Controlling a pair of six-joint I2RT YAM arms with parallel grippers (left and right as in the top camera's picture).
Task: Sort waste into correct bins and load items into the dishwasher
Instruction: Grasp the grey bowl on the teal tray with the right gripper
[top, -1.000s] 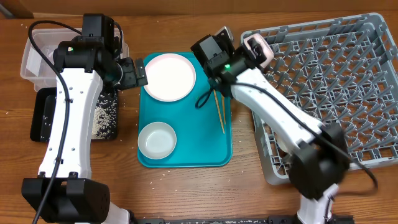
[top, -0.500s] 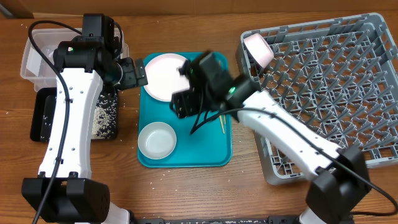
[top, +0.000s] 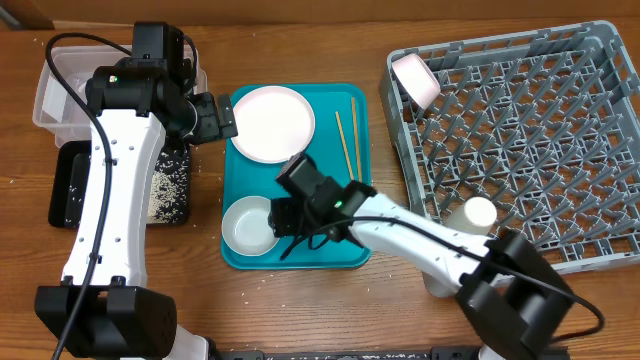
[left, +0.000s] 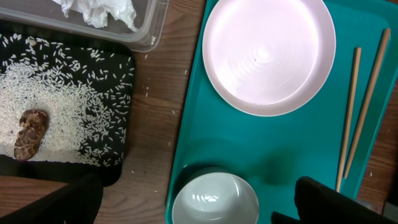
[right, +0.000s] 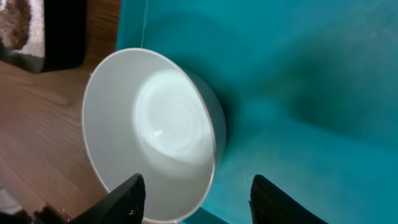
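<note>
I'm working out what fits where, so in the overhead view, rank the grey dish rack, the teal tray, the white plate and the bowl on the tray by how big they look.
Largest to smallest:
1. grey dish rack
2. teal tray
3. white plate
4. bowl
None look close enough to tie.

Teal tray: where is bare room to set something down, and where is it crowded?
Bare: the floor of the teal tray bordered by plate, bowl and chopsticks. Crowded: around the bowl, where the closing right gripper hangs at its rim, its arm crossing above the tray's near corner.
</note>
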